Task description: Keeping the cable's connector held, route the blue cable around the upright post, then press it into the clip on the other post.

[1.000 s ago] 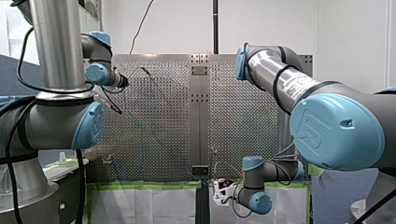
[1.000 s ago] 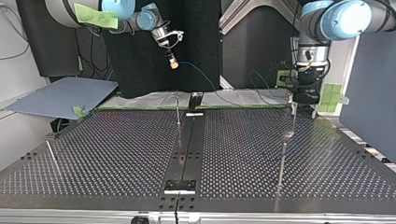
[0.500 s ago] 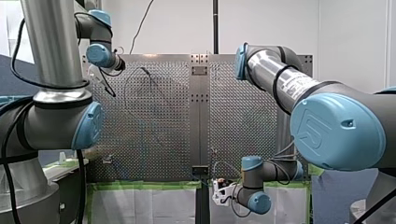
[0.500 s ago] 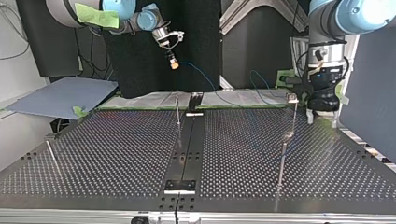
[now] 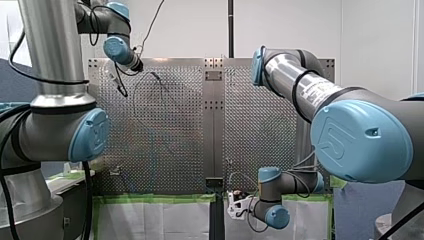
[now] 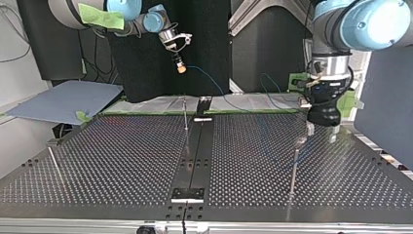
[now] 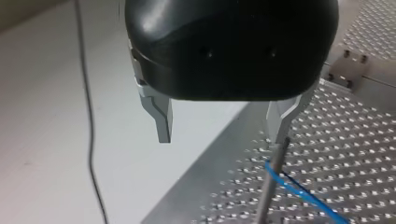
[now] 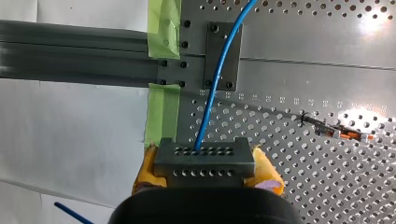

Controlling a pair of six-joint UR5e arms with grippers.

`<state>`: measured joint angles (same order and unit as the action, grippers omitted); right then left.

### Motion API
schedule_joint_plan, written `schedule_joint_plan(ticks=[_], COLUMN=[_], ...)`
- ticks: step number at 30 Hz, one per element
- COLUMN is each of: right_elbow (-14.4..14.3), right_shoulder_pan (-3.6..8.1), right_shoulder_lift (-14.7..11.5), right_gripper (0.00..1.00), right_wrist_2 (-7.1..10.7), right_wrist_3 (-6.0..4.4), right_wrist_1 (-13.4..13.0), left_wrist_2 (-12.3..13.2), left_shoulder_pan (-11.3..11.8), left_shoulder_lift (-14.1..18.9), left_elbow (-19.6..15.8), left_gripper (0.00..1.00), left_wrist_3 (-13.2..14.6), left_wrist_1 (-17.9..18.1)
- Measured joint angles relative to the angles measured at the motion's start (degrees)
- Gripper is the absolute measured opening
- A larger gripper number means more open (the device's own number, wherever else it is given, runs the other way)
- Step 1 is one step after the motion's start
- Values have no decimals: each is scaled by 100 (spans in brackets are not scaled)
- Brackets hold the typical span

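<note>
Our left claw (image 7: 220, 134) gapes wide at the upright post (image 7: 270, 182), one finger just beside its tip. The blue cable (image 7: 299, 190) meets that post lower down. Well away from the post, our right claw (image 8: 205, 170) clamps the connector (image 8: 204, 156).

My left gripper (image 6: 321, 133) shifted at the top view's right and dropped over 1 s, now covering the thin post's (image 6: 294, 163) top. Front view: my left arm's wrist (image 5: 120, 50) climbed up-right, upper left of frame.
</note>
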<state>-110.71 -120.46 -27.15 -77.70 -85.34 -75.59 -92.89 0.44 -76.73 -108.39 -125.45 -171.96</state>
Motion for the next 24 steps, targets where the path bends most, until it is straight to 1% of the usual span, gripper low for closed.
schedule_joint_plan(ticks=[2,5,7,13,16,19,22,24], right_elbow=[1,4,11,17,18,18,18,19], right_shoulder_pan=[0,-1,-1,0,0,0,0,0], right_shoulder_lift=[1,1,1,1,1,1,1,1], right_gripper=[0,0,0,0,0,0,0,0], right_wrist_2=[0,0,-1,-1,0,0,-1,-1], right_wrist_3=[-1,-2,-2,-2,-2,-2,-2,-2], right_wrist_1=[0,-2,-1,0,4,3,1,0], left_wrist_2=[-116,-281,-401,-716,-807,-843,-853,-856], left_shoulder_pan=[-117,-283,-402,-732,-896,-1047,-1157,-1185], left_shoulder_lift=[-106,-114,-103,-230,-169,-192,-258,-245], left_elbow=[114,210,236,248,249,251,297,356], left_gripper=[99,99,99,99,99,99,99,99], left_wrist_3=[117,283,403,732,896,1047,1195,1291], left_wrist_1=[-121,-286,-404,-732,-895,-1003,-1036,-1043])
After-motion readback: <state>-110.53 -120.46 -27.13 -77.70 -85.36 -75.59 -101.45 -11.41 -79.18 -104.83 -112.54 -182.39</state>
